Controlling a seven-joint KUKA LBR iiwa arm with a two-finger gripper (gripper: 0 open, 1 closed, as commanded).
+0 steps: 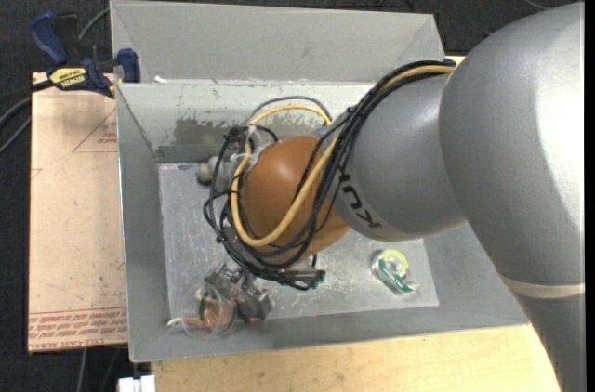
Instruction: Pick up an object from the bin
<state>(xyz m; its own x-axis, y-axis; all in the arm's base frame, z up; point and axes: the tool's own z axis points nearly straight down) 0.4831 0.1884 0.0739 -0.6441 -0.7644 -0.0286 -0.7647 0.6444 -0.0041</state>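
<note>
Standing over the grey metal bin point(139, 195), I count two loose things on its scratched, dull floor. One is a small green-and-white ring-shaped item point(392, 271). It lies by itself towards the lower right of the floor, well apart from everything else, and looks glossy, perhaps wrapped in clear film.

The other is a small jumble of clear and reddish bits point(206, 316) in the lower left corner, close to the bin's wall. What it is made of is hard to make out.

The big, smooth silver arm point(483, 149) comes in from the right and covers much of the bin's middle and right side. At its wrist sits one rounded, shiny orange-brown cover point(274, 186), and several black and yellowish cables point(311, 172) loop over it.

Below that cover the dark gripper point(234, 288) points down at the lower left corner, right at the jumble. Metal and clutter run together there. I cannot tell where the hand ends and the object begins, how the hand is set, or whether it has hold of anything.
</note>
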